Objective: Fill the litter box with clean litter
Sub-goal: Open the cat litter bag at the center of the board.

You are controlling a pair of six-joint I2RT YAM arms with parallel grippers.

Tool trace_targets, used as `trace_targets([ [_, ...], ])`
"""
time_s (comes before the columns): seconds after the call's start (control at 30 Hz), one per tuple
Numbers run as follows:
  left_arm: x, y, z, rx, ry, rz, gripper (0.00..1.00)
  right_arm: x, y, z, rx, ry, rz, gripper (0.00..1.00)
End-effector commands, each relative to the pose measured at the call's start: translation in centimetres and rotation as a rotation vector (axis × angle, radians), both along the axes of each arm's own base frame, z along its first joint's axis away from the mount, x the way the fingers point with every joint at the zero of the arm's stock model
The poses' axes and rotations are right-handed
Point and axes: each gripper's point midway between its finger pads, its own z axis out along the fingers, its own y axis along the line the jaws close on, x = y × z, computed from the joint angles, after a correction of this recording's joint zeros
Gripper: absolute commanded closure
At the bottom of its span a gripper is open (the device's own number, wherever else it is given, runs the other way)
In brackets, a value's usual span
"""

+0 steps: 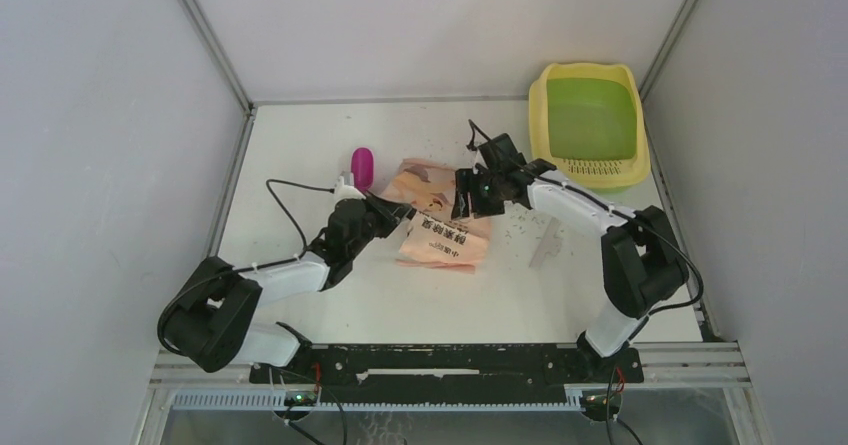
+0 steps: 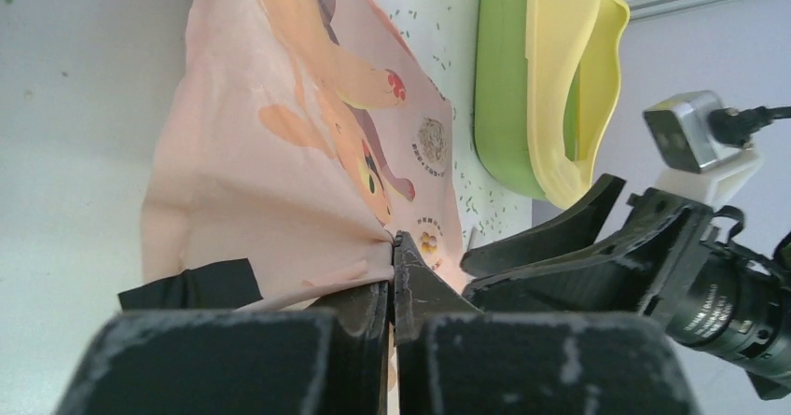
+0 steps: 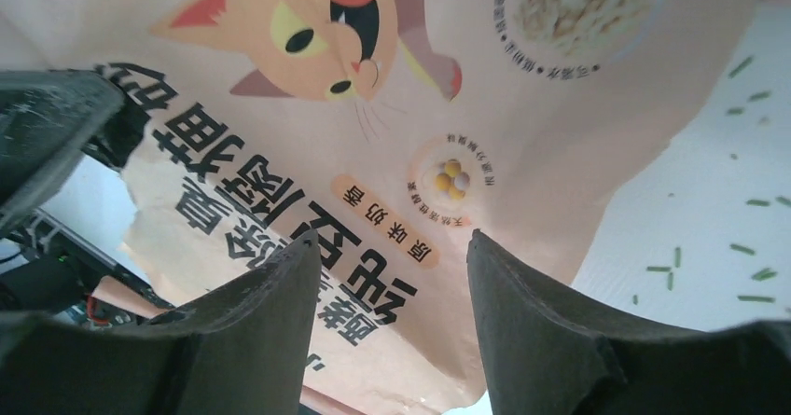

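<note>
The litter box [image 1: 590,170], yellow rim round a bare green basin, stands at the table's far right corner and shows in the left wrist view as the litter box [image 2: 560,79]. The peach-pink printed bag [image 1: 440,235] is partly lifted mid-table. My left gripper [image 1: 404,219] is shut on the bag's left edge, pinching the film of the bag [image 2: 280,154] between its fingertips, the left gripper [image 2: 393,240]. My right gripper [image 1: 463,197] hovers open over the bag [image 3: 373,135]; the right gripper [image 3: 392,242] has nothing between its fingers. Loose litter [image 1: 515,227] granules dot the table.
A magenta scoop [image 1: 361,168] lies left of the bag's far end. A pale strip [image 1: 547,242] lies on the table right of the bag. More litter [image 3: 746,247] is scattered beside the bag. White walls close in the table on three sides.
</note>
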Motion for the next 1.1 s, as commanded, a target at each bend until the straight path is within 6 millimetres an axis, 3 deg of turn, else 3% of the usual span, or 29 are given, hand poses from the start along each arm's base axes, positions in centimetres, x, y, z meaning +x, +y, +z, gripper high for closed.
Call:
trace_targets([
  [0.0, 0.7, -0.1, 2.7, 0.027, -0.086, 0.004, 0.98, 0.1, -0.9, 3.0, 0.02, -0.045, -0.004, 0.29],
  [0.07, 0.7, -0.2, 2.7, 0.009, -0.079, 0.002, 0.98, -0.9, -0.8, 3.8, 0.069, -0.025, 0.003, 0.24],
  [0.13, 0.6, -0.4, 2.4, -0.003, -0.064, -0.003, 0.99, -1.7, -0.6, 5.0, 0.09, -0.06, 0.017, 0.13],
  [0.17, 0.6, -0.5, 2.3, -0.005, -0.058, -0.005, 0.99, -2.0, -0.4, 5.8, 0.073, -0.108, 0.03, 0.12],
  [0.27, 0.6, -1.3, 2.1, -0.008, -0.032, -0.036, 0.99, -3.2, 0.9, 8.2, -0.014, -0.297, 0.103, 0.14],
  [0.43, 0.7, -2.4, 3.4, -0.047, -0.027, -0.072, 1.0, -3.2, 0.3, 9.6, -0.094, -0.409, 0.068, 0.18],
  [0.5, 0.7, -2.5, 4.0, -0.061, -0.038, -0.075, 1.0, -3.3, -0.3, 10.0, -0.078, -0.403, 0.014, 0.28],
  [0.57, 0.6, -3.0, 4.3, -0.088, -0.043, -0.096, 0.99, -3.9, -0.3, 10.2, -0.048, -0.384, -0.017, 0.34],
  [0.7, 0.2, -3.4, 5.1, -0.164, -0.072, -0.108, 1.0, -4.6, -0.5, 10.1, -0.053, -0.396, -0.022, 0.29],
  [0.9, -0.1, -2.1, 5.7, -0.244, -0.159, -0.045, 1.0, -4.0, -3.3, 7.6, -0.072, -0.3, -0.127, 0.22],
  [1.07, -0.3, -2.1, 2.6, -0.216, -0.057, -0.027, 0.99, -4.2, -4.6, 6.4, -0.039, -0.257, -0.157, 0.22],
])
